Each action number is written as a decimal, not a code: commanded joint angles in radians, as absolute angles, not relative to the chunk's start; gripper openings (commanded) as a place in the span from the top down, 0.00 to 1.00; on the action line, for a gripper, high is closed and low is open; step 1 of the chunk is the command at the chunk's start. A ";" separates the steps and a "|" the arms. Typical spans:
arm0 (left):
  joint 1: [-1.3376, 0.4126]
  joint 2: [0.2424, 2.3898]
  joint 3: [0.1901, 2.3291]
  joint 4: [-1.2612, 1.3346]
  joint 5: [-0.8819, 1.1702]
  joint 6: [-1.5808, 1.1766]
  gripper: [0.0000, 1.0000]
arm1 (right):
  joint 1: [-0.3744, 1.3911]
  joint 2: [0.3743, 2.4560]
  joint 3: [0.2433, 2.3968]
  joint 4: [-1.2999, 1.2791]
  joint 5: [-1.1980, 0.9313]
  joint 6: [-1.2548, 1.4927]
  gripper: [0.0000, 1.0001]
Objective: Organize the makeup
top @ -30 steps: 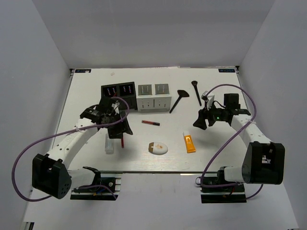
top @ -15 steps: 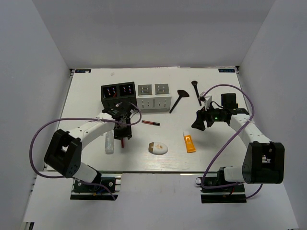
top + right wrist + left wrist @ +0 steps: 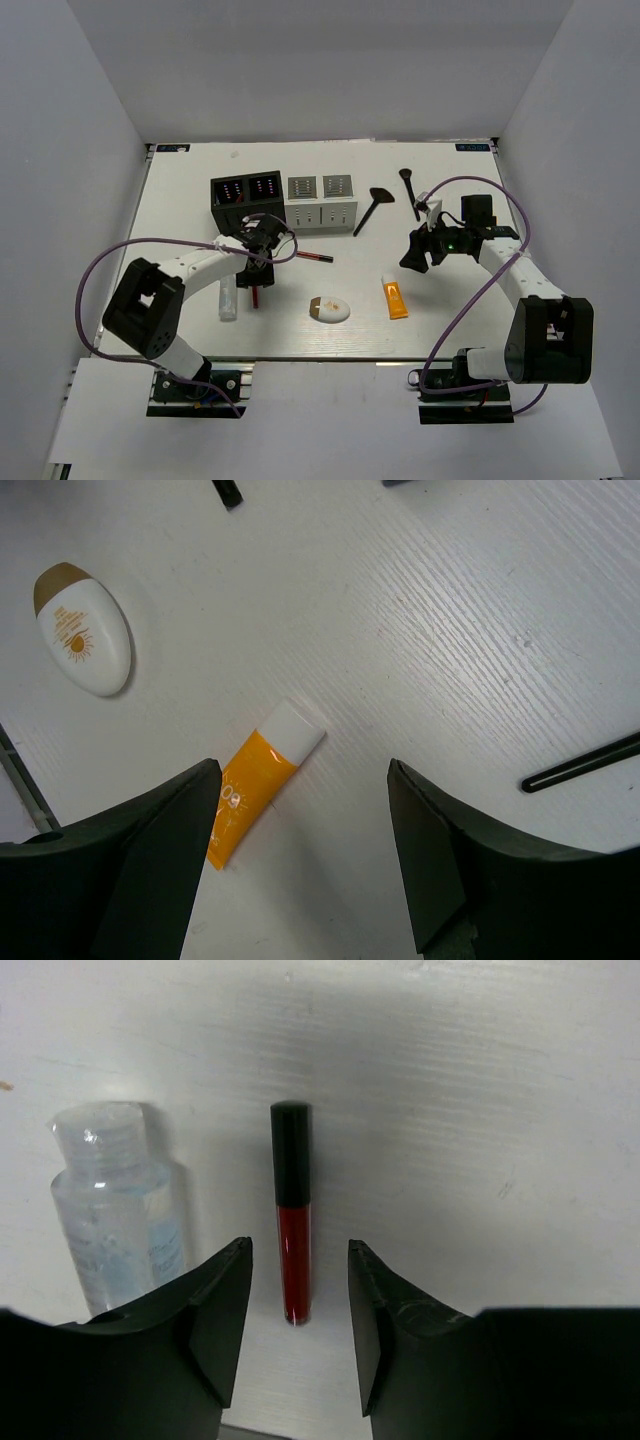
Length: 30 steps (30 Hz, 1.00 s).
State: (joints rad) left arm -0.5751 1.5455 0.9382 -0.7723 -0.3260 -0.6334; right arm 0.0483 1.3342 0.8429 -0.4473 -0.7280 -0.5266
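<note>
White, perhaps scuffed table [image 3: 300, 338] with makeup [image 3: 329, 309]; grey walls [image 3: 320, 70]

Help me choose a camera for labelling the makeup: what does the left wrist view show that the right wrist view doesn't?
Only the left wrist view: a red-black lip stick lying between the fingers of the open left gripper, with a small clear bottle beside it. Only the right wrist view: the orange white-capped tube near the open right gripper, the white oval sunscreen bottle and a black brush handle at the right edge. Both: the white table.
</note>
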 commanded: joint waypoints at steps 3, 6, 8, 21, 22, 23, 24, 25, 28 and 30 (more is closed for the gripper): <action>-0.560 1.580 0.911 -0.687 -0.360 -0.611 0.49 | 0.051 1.309 0.867 -0.462 -0.730 -0.519 0.27; -0.560 1.604 0.913 -0.669 -0.357 -0.601 0.56 | 0.051 1.307 0.867 -0.465 -0.729 -0.520 0.27; -0.560 1.618 0.914 -0.655 -0.354 -0.598 0.62 | 0.051 1.302 0.865 -0.466 -0.729 -0.520 0.27; -0.572 1.430 0.890 -0.604 -0.264 -0.565 1.00 | 0.048 1.301 0.870 -0.485 -0.721 -0.529 0.27; -0.572 1.386 0.896 -0.598 -0.241 -0.552 1.00 | 0.046 1.304 0.871 -0.486 -0.722 -0.531 0.26; -0.572 1.344 0.913 -0.586 -0.236 -0.548 1.00 | 0.051 1.308 0.871 -0.488 -0.723 -0.532 0.27; -0.560 1.271 0.923 -0.583 -0.233 -0.549 1.00 | 0.051 1.310 0.873 -0.485 -0.726 -0.531 0.27; -0.560 1.238 0.951 -0.581 -0.230 -0.552 1.00 | 0.052 1.316 0.874 -0.482 -0.727 -0.532 0.27; -0.551 1.160 0.995 -0.565 -0.300 -0.557 1.00 | 0.054 1.324 0.880 -0.483 -0.730 -0.537 0.27; -0.551 1.152 1.050 -0.560 -0.354 -0.564 1.00 | 0.054 1.331 0.887 -0.483 -0.733 -0.541 0.27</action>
